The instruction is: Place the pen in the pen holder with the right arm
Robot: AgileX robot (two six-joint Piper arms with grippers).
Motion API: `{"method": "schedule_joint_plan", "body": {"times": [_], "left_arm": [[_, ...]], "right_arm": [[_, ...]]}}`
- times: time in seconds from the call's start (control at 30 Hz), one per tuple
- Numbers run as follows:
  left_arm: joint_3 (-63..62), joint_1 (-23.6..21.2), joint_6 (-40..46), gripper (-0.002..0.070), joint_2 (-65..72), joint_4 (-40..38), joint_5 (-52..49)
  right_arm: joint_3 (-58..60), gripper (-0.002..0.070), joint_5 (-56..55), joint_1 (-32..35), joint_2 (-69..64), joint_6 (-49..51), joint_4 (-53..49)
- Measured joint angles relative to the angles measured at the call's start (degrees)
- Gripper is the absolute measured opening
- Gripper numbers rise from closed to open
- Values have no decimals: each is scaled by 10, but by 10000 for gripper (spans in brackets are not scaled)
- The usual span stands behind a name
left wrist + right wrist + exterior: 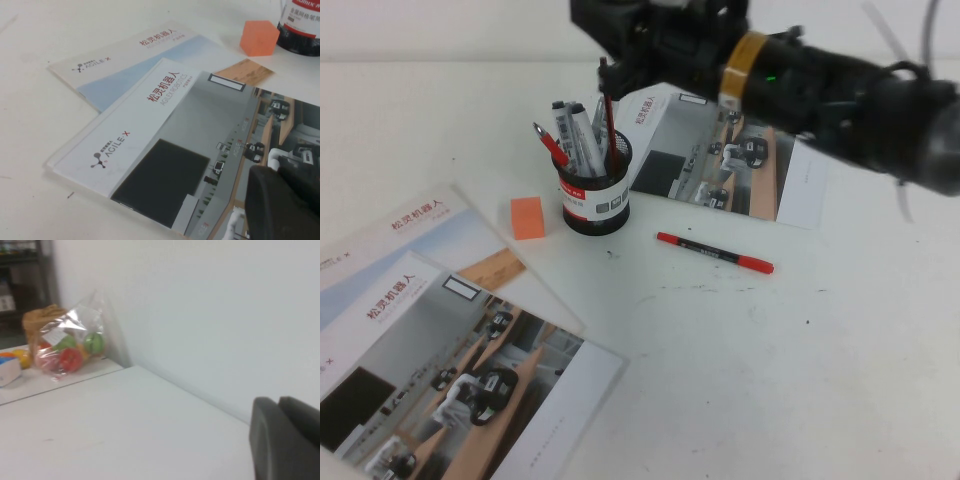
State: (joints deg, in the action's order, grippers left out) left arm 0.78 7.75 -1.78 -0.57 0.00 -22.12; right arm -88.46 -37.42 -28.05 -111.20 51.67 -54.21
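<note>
The black mesh pen holder with a white and red label band stands at mid-table; its base also shows in the left wrist view. The all-red pen stands in it, leaning out to the left, beside grey markers and a thin dark-red pencil. My right gripper hangs above and just behind the holder, shut and empty; its fingers touch in the right wrist view. My left gripper is shut and empty, low over a brochure, out of the high view.
A red pen with a black mid-section lies on the table right of the holder. An orange block sits left of it. Brochures lie front left, and another lies behind the holder under the right arm.
</note>
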Motion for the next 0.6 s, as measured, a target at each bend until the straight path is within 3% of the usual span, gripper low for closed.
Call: {"method": "schedule_joint_plan", "body": {"times": [0.17,0.33,0.6], "left_arm": [[0,0,0,-1,0,0,0],[0,0,0,-1,0,0,0],[0,0,0,-1,0,0,0]], "right_arm": [[154,-16,47,0,142,-85,72],[329,-19,67,0,304,-234,161],[434,-19,228,0,513,-270,162]]}}
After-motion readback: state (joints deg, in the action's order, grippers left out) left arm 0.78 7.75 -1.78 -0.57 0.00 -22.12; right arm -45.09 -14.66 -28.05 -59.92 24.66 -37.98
